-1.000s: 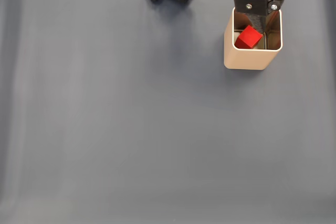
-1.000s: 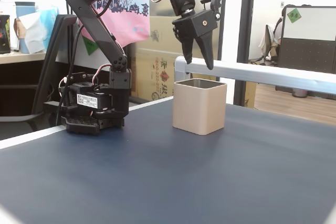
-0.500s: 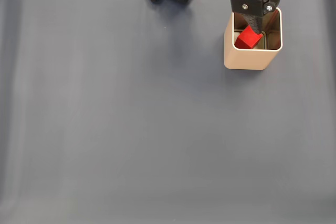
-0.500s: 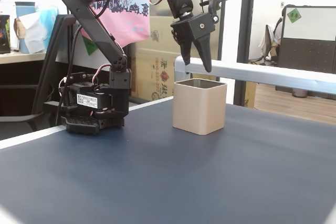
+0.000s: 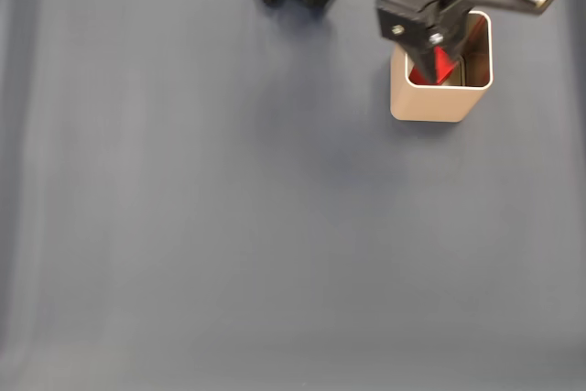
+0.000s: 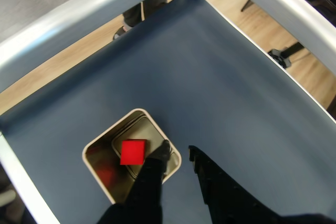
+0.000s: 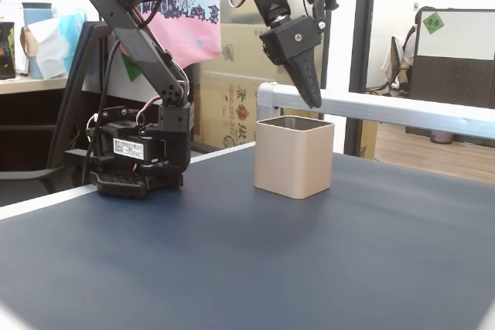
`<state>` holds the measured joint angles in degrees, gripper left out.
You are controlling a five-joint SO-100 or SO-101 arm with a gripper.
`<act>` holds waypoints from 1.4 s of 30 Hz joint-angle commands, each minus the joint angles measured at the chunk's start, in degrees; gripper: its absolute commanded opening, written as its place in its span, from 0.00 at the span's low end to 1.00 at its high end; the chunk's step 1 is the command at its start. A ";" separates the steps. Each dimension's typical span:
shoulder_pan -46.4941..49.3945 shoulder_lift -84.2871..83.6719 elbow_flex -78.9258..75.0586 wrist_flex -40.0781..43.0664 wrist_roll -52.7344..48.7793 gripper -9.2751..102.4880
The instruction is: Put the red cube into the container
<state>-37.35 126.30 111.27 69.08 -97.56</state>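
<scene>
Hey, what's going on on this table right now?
A black robot arm's gripper hovers just above a tall square beige tin container on the dark blue table. The small bright red cube lies on the tin's shiny bottom, free of the fingers, which hold nothing. In the wrist view the fingers sit slightly apart. So the cube looks delivered.

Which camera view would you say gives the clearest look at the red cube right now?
The wrist view: it looks straight down into the container, showing the red cube lying on its bottom. In a fixed view from above, the gripper hides much of the cube. From the side, the container's wall hides it.
</scene>
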 commanded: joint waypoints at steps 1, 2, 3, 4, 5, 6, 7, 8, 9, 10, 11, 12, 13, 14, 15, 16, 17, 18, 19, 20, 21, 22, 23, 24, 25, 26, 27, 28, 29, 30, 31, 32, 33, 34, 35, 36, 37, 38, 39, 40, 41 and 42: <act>5.36 1.76 -1.76 -1.14 1.85 0.08; 7.56 1.85 -1.49 -1.32 2.29 0.08; 9.76 2.02 -0.97 -1.85 2.81 0.08; 11.95 2.29 -0.35 -2.37 3.43 0.08; 14.06 2.72 0.44 -3.16 3.96 0.08; 16.17 3.25 1.76 -4.13 4.39 0.08; 18.28 4.04 3.43 -5.27 4.66 0.08; 20.48 5.19 5.71 -6.94 4.66 0.08; 22.68 6.59 8.44 -9.23 4.66 0.08; 24.87 8.17 11.25 -11.51 4.39 0.08; 26.89 9.67 14.24 -13.71 4.31 0.08; 28.83 11.16 17.14 -15.47 4.13 0.08; 30.59 12.92 20.13 -16.70 3.78 0.08; 32.08 14.77 23.29 -17.75 3.60 0.08; 33.40 16.70 26.46 -18.81 3.60 0.08; 34.72 18.72 30.06 -20.39 3.60 0.08; 35.77 20.92 33.93 -22.15 3.25 0.08; 36.65 23.29 37.62 -23.47 3.16 0.08; 37.18 25.84 41.04 -24.08 3.16 0.08; 37.53 28.30 44.12 -24.17 3.25 0.08; 37.79 30.76 46.93 -23.99 3.69 0.08; 37.88 33.05 49.66 -23.82 4.22 0.08; 38.14 35.33 51.94 -23.73 4.39 0.08; 38.41 37.53 54.05 -23.64 4.57 0.08; 38.76 39.73 56.16 -23.64 4.31 0.08; 38.76 41.92 58.01 -23.47 4.04 0.08; 38.76 44.12 59.59 -22.76 3.87 0.08; 38.67 46.14 61.00 -21.97 3.69 0.08; 38.50 47.72 62.31 -21.27 3.43 0.08; 38.06 49.04 63.54 -20.48 3.16 0.08; 37.62 50.10 64.69 -19.78 2.64 0.08; 37.09 51.06 65.48 -18.72 2.37 0.08; 36.47 51.86 65.83 -16.96 2.20 0.08; 35.68 52.38 65.92 -15.12 2.90 0.08; 34.80 52.82 65.92 -13.62 3.34 0.08; 33.93 53.17 65.92 -12.04 4.04 0.08; 33.13 53.61 65.92 -10.55 4.92 0.08; 32.52 54.14 65.92 -8.96 5.71 0.08; 32.26 54.76 66.01 -7.47 6.33 0.08; 32.26 55.46 66.01 -5.98 6.94 0.08; 32.43 56.16 66.01 -4.39 7.21 0.08; 32.70 56.69 66.01 -3.16 7.65 0.08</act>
<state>-4.57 181.23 176.66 63.46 -91.32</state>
